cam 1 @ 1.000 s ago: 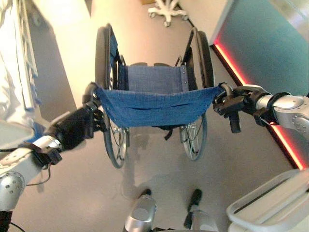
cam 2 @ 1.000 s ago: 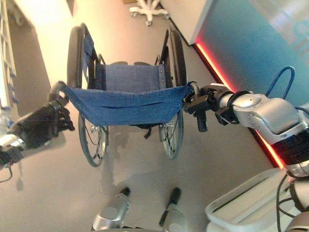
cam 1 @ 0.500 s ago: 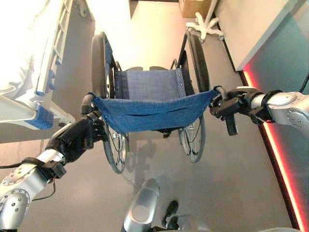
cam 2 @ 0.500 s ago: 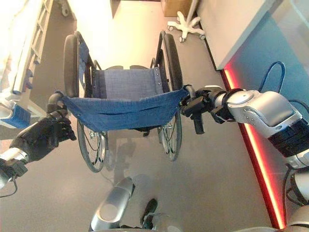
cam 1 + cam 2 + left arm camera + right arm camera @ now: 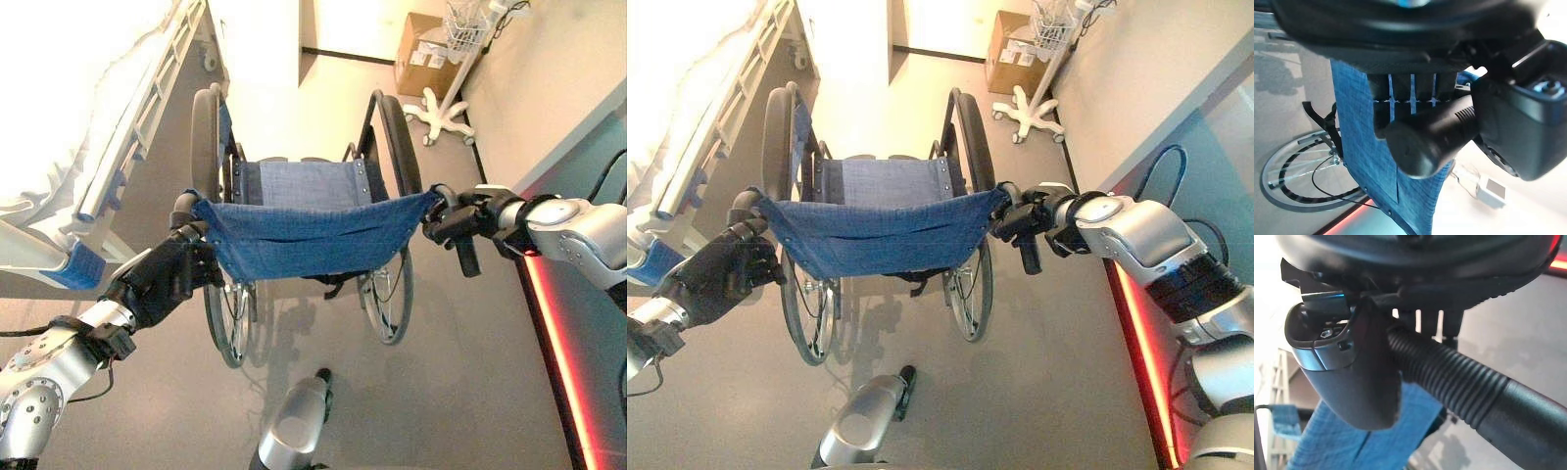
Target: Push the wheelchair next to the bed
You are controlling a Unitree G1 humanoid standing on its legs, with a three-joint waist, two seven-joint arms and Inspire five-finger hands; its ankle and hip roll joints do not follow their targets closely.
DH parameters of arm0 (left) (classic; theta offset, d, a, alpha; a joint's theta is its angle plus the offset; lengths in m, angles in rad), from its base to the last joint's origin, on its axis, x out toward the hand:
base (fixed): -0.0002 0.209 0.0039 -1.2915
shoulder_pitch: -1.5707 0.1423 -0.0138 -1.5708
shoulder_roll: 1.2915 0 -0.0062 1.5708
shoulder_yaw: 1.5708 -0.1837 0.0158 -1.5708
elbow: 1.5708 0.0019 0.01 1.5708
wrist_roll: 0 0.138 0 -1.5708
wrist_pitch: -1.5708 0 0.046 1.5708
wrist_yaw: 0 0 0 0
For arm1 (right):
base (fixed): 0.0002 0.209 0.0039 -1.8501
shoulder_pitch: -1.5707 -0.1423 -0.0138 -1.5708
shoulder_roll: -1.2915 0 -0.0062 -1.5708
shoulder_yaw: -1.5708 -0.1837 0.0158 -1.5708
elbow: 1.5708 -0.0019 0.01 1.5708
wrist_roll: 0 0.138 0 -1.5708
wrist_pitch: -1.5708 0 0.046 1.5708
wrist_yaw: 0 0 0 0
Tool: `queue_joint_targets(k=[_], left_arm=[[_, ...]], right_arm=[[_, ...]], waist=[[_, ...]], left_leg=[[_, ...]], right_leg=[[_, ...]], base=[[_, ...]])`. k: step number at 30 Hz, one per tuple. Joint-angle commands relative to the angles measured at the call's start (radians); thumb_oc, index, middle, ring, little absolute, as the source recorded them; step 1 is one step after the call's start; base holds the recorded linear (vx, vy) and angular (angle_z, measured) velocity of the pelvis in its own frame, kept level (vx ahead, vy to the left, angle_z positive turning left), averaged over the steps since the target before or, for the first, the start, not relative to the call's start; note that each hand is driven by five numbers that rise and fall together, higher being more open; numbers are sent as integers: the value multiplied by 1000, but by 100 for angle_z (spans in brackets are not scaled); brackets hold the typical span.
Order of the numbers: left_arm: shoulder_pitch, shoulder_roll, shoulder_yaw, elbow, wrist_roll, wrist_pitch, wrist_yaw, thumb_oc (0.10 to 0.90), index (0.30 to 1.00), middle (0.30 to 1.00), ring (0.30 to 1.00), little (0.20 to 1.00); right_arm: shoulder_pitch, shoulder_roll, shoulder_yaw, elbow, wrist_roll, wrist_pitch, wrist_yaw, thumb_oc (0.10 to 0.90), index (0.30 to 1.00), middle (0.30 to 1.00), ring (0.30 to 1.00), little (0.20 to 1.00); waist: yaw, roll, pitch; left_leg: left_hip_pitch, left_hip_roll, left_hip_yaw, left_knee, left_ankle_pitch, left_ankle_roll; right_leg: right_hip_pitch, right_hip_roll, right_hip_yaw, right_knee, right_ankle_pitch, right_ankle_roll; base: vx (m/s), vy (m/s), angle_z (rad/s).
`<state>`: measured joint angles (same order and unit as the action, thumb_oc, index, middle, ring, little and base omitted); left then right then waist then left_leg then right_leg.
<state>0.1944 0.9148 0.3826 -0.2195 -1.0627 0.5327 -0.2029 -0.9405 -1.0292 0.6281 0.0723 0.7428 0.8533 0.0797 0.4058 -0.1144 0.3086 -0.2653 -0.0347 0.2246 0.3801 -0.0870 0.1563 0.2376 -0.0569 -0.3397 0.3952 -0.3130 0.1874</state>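
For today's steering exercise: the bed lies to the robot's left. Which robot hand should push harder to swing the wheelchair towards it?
Probably the right robot hand: it grips the handle on the wheelchair's far side from the bed, so pushing there turns the chair left. The left robot hand, gripping the near handle, would act as pivot.

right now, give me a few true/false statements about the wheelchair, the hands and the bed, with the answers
1. The left hand is curled round the wheelchair's left push handle. True.
2. The right hand hangs free, away from the wheelchair. False: it is closed round the right push handle.
3. The bed lies on the robot's left side of the wheelchair. True.
4. Someone is sitting in the wheelchair. False: its blue seat is empty.
5. A cardboard box stands on the floor beyond the wheelchair, near a white wheeled stand. True.
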Motion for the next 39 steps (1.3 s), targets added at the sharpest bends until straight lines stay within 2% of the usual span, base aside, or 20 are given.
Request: queue_joint_targets(k=[1,2,4,6,7,8,9,10,14,15,17,19,22,25,27,28,30,33,35,39], left_arm=[[-61,108,17,42,39,-38,43,400,300,300,300,300],[-73,112,11,44,35,-28,45,400,300,300,300,300],[-99,124,-4,51,18,-6,51,400,300,300,300,300],[-117,141,-17,52,-5,-1,56,400,300,300,300,300],[-121,169,-10,51,-43,-4,58,400,300,300,300,300],[-121,171,-10,50,-47,-5,60,400,300,300,300,300],[-122,184,-9,53,-69,-13,63,400,300,300,300,300],[-129,190,-19,60,-88,-32,63,400,300,300,300,300],[-135,195,-37,57,-89,-72,62,400,300,300,300,300],[-137,215,-36,51,-79,-88,61,400,300,300,300,300],[-140,218,-30,51,-47,-89,61,400,300,300,300,300],[-135,217,-18,49,-25,-84,60,400,300,300,300,300],[-116,206,-14,34,18,-81,37,400,300,300,300,300],[-111,196,-22,39,-9,-56,85,400,300,300,300,300],[-123,186,-35,51,-25,-56,116,400,300,300,300,300],[-128,180,-41,56,-31,-65,132,400,300,300,300,300],[-134,160,-43,71,-38,-78,142,400,300,300,300,300],[-139,146,-34,81,-17,-72,138,400,300,300,300,300],[-154,152,-39,108,4,-68,116,400,300,300,300,300],[-192,148,-70,136,66,-66,64,400,300,300,300,300]], right_arm=[[-22,64,-73,-138,-73,-222,114,400,300,300,300,300],[-20,57,-76,-141,-63,-222,109,400,300,300,300,300],[3,50,-97,-146,-68,-225,113,400,300,300,300,300],[42,23,-133,-167,-84,-228,131,400,300,300,300,300],[57,-17,-155,-183,-79,-230,140,400,300,300,300,300],[59,-21,-158,-185,-79,-230,142,400,300,300,300,300],[63,-41,-165,-183,-79,-240,151,400,300,300,300,300],[59,-67,-170,-178,-80,-251,156,400,300,300,300,300],[24,-109,-148,-187,-43,-262,128,400,300,300,300,300],[-17,-121,-136,-220,19,-236,77,400,300,300,300,300],[-34,-116,-155,-263,71,-191,41,400,300,300,300,300],[-37,-117,-166,-281,91,-176,38,400,300,300,300,300],[-60,-143,-150,-271,125,-160,52,400,300,300,300,300],[-86,-164,-95,-239,127,-185,93,400,300,300,300,300],[-115,-156,-57,-228,116,-192,97,400,300,300,300,300],[-132,-153,-32,-228,114,-195,93,400,300,300,300,300],[-144,-139,-17,-223,103,-199,99,400,300,300,300,300],[-122,-111,-33,-237,58,-180,116,400,300,300,300,300],[-122,-77,-30,-231,30,-161,111,400,300,300,300,300],[-104,-18,-37,-202,6,-143,78,400,300,300,300,300]], waist=[[2,-49,-158],[-4,-49,-165],[-34,-51,-160],[-56,-36,-158],[-75,-24,-148],[-76,-20,-149],[-84,-10,-138],[-99,7,-116],[-126,18,-95],[-146,11,-82],[-154,-3,-72],[-156,-19,-75],[-162,-37,-92],[-176,-45,-113],[-178,-49,-111],[-177,-50,-107],[-179,-34,-103],[-173,-15,-101],[-167,6,-104],[-140,39,-109]], left_leg=[[40,-123,-1,-323,146,-66],[38,-114,-8,-310,139,-66],[42,-115,-32,-280,127,-72],[28,-99,-43,-238,121,-85],[16,-82,-62,-185,109,-107],[11,-77,-65,-180,110,-111],[-3,-64,-84,-132,114,-131],[-15,-57,-129,-63,119,-159],[39,-54,-206,-78,50,-165],[121,-17,-254,-126,-17,-167],[182,25,-284,-132,-69,-176],[194,40,-285,-116,-87,-178],[187,72,-316,-38,-72,-197],[171,104,-315,114,32,-223],[104,96,-306,299,86,-222],[65,73,-287,410,105,-216],[19,47,-267,453,107,-205],[28,21,-227,320,89,-196],[74,51,-159,81,118,-205],[46,72,-112,-179,214,-240]], right_leg=[[-45,171,-14,132,448,61],[-69,193,16,173,503,74],[-114,169,57,201,505,74],[-117,104,58,121,414,43],[-111,38,35,-40,273,-24],[-111,38,33,-55,267,-31],[-113,24,34,-154,219,-60],[-121,-2,49,-277,217,-79],[-214,-94,84,-392,350,-25],[-310,-170,114,-428,469,17],[-354,-191,122,-411,514,35],[-351,-174,127,-392,487,41],[-328,-130,126,-359,435,25],[-309,-84,110,-332,372,-34],[-295,-67,89,-327,358,-71],[-283,-63,77,-326,348,-93],[-268,-42,63,-319,334,-116],[-244,-12,52,-313,312,-120],[-203,21,27,-314,281,-123],[-127,73,0,-339,239,-133]], base=[[392,47,51],[241,-6,58],[325,7,47],[346,-36,22],[250,-109,22],[245,-160,36],[187,-157,59],[228,-215,82],[211,-247,77],[470,-536,60],[527,-514,50],[477,-355,49],[481,-276,59],[376,-202,43],[265,-200,14],[279,-143,-3],[272,-73,-17],[269,-17,11],[316,19,36],[353,33,17]])
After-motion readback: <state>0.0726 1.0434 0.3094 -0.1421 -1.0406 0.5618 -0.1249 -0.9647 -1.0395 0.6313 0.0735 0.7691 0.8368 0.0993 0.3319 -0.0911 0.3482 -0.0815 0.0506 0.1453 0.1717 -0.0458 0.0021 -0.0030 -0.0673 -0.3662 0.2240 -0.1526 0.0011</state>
